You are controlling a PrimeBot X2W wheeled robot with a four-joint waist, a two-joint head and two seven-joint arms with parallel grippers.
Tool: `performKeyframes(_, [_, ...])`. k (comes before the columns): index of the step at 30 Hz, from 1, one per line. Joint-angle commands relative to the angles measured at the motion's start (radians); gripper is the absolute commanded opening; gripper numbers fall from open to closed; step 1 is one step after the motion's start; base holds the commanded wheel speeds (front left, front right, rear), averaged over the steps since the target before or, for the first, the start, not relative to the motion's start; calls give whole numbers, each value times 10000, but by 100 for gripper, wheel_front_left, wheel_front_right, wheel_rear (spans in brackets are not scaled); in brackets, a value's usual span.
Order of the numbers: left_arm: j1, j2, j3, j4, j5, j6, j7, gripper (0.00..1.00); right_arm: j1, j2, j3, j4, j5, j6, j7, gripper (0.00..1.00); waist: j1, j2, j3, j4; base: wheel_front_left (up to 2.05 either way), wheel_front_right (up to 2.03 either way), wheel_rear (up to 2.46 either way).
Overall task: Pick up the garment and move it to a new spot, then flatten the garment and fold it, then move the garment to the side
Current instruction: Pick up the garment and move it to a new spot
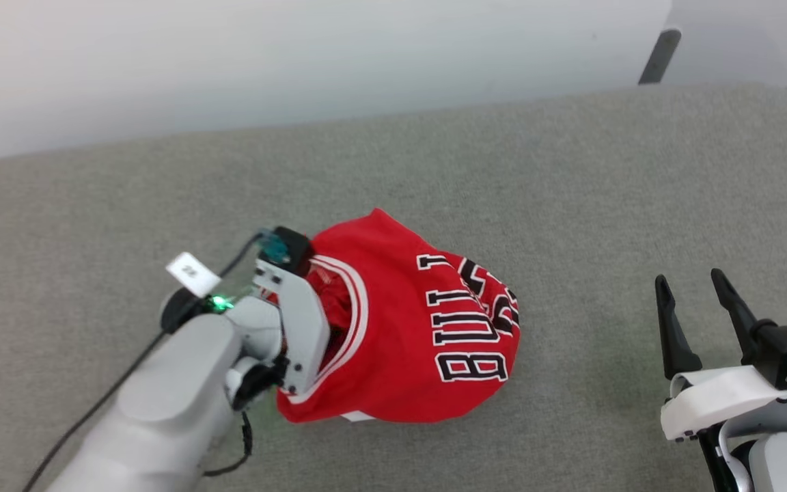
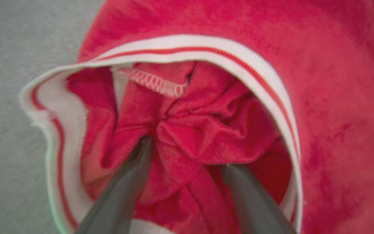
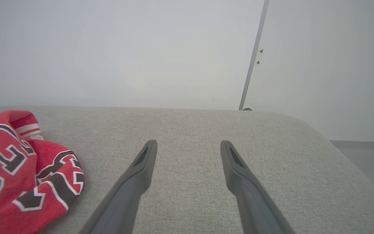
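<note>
The red BULLS jersey (image 1: 421,328) lies crumpled in a heap near the middle of the grey upholstered surface (image 1: 571,171). The left jaws stand spread inside its striped-trim opening (image 2: 206,48), with a knot of inner cloth between them but not pinched. On withdrawal a finger could snag that trim and drag the heap, or a fresh pinch here could catch several layers and spoil the flattening. The right jaws hang spread and empty, well apart.

"BULL" (sideways) on the garment (image 1: 400,321)
</note>
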Motion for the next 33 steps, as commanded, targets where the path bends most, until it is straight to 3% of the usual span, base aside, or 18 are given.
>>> performKeyframes(1, [64,152,96,-89,-145,-25,-112,100,168,-49,67,-26,59,-6,37,100,0,-1,-421,255,0,0,0])
performKeyframes(9, [326,719,415,-1334,-691,-67,-487,100,578,-157,289,-146,137,-6,240,100,0,-1,-1295,686,0,0,0])
performKeyframes(14, [797,1423,832,-2413,-745,290,-1080,100,727,-247,484,-171,208,-6,270,100,0,-1,-1733,877,0,0,0])
performKeyframes(24, [2725,2690,2229,-4314,-650,1172,-4067,100,903,-365,605,20,371,-6,48,100,0,-1,-2204,1169,0,0,0])
performKeyframes(33, [4599,3171,2991,-4984,-822,1604,-6060,100,1203,-515,411,122,403,-8,-115,100,0,-1,-2540,1423,0,0,0])
